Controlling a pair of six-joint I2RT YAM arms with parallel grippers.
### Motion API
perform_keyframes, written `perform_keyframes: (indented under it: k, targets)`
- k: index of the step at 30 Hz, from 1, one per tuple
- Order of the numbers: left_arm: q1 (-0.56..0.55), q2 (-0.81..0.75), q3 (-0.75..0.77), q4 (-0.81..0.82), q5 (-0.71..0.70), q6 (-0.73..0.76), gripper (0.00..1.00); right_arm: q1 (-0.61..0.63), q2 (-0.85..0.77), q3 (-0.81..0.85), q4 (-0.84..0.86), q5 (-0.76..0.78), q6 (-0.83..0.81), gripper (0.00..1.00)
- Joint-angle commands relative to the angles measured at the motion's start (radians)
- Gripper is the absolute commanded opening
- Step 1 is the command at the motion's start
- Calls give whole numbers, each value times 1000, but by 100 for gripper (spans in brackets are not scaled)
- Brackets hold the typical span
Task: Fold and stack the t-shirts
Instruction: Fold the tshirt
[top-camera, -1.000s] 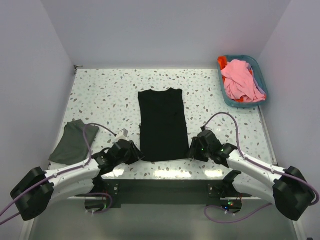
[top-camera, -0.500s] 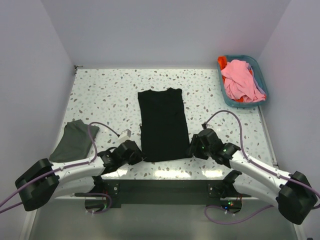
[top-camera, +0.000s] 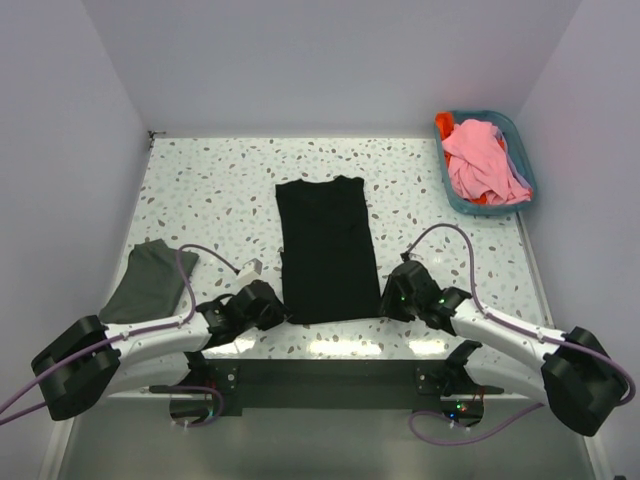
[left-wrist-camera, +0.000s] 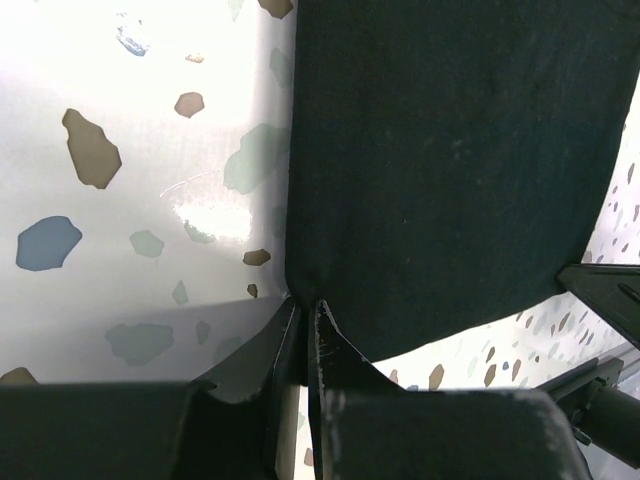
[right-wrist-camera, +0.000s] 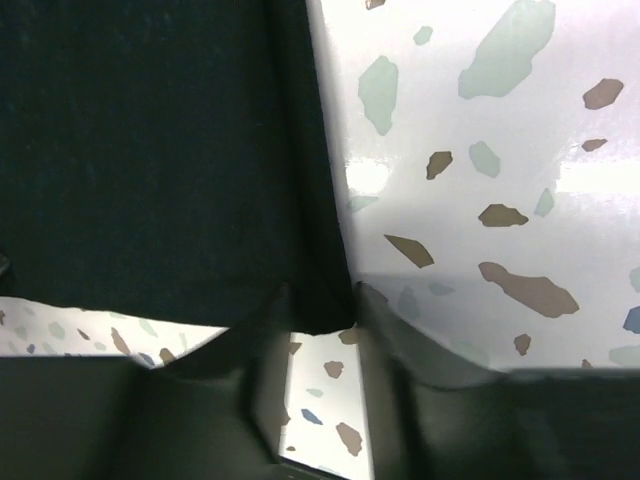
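Yonder, pink t-shirts (top-camera: 480, 158) in teal basket (top-camera: 453, 197); left pincer (left-wrist-camera: 304, 315) clenched on black t-shirt (top-camera: 325, 250); right pincer (right-wrist-camera: 320, 312) agape

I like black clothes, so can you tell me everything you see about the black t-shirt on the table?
The black t-shirt is plain, soft-looking cloth, folded into a tall narrow rectangle with no sleeves showing. It lies flat in the middle of the speckled table, neckline at the far end. The left end effector pinches its near left corner. The right end effector straddles its near right corner, fingers apart.
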Motion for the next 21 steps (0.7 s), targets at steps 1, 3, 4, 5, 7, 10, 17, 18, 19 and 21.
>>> perform_keyframes:
  k: [1,3,4,5,7,10,17,18,19,21]
  targets:
    - [-12,40,-49,-156,1,26,10,6,-18,-31,-12,30,15,29]
    - [-12,40,-51,-144,7,30,6,8,-31,-28,-22,28,14,21]
    - [-12,38,-51,-140,13,35,4,6,-39,-20,-35,22,12,13]
    - [-12,35,-49,-140,14,36,0,6,-53,-19,-44,19,12,10]
    - [-12,20,-52,-140,21,41,0,8,-73,-10,-67,7,6,2]
    - [-15,-9,-55,-151,25,44,0,8,-116,6,-110,1,-5,0]
    - [-50,-85,-29,-252,22,35,0,25,-202,24,-176,-64,-12,0]
    - [-59,-95,-11,-271,18,30,0,41,-232,26,-188,-64,-12,0]
    - [-70,-120,-2,-291,10,24,0,51,-248,36,-222,-64,-14,0]
    - [-95,-144,35,-355,11,20,0,78,-301,58,-265,-59,-21,0]
